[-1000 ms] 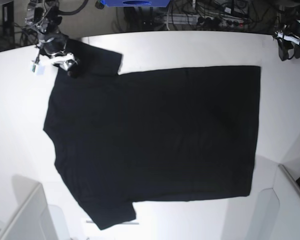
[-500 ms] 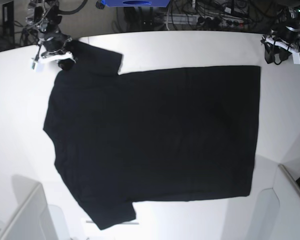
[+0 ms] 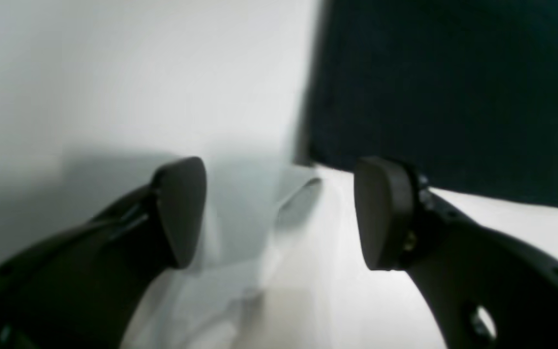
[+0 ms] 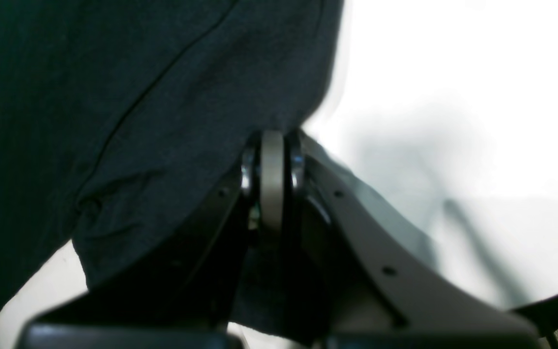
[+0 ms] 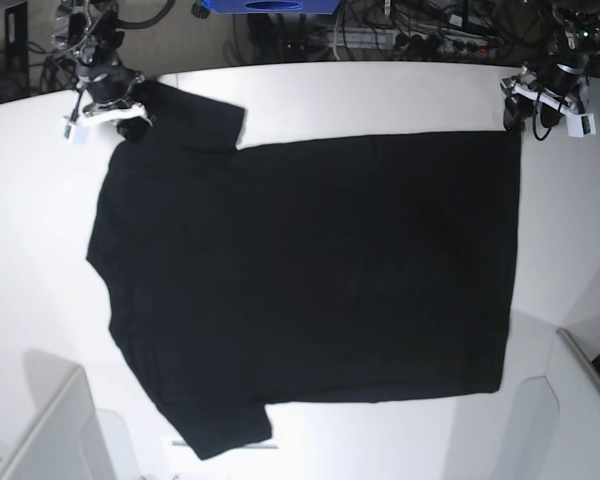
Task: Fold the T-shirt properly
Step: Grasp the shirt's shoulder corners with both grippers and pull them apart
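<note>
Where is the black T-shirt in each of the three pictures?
Base view: the T-shirt lies spread flat and fills the middle of the white table.
Left wrist view: it is the dark patch at the upper right, beyond the open left gripper.
Right wrist view: it fills the left and middle, with its edge in the shut right gripper.
Shared landmark: the white table.

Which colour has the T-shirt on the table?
Plain black T-shirt, seen best in the base view.
</note>
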You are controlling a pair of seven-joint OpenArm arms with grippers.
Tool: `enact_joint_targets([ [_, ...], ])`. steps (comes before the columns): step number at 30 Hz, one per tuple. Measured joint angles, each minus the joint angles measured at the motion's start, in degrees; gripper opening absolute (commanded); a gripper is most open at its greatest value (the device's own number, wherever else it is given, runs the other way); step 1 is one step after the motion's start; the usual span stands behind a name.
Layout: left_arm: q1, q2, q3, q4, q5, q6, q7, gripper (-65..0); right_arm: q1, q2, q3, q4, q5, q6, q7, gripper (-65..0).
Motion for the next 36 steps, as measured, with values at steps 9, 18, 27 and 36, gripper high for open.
enact_joint_targets([
  [9,-1.0,-0.3,6.8,-0.6,-1.5,0.0,-2.0,-18.6,-0.1,0.0,0.0,0.1,0.0,0.0,-0.1,-65.0],
  [18,-2.1,0.6,7.1,-0.6,-1.2,0.5,-1.8,-29.6,-0.1,0.0,0.0,0.1,0.0,0.0,-0.1,-65.0],
  [27,-2.4,0.8,7.2,-0.9,-0.6,2.8,-0.7,-65.0,-0.2,0.0,0.0,0.3,0.0,0.0,-0.1,-65.0],
  [36,0.0,0.6,7.0,0.7,-0.5,2.9,-0.5,-65.0,-4.9,-0.2,0.0,5.9,-1.3,-0.8,-3.4,-65.0],
])
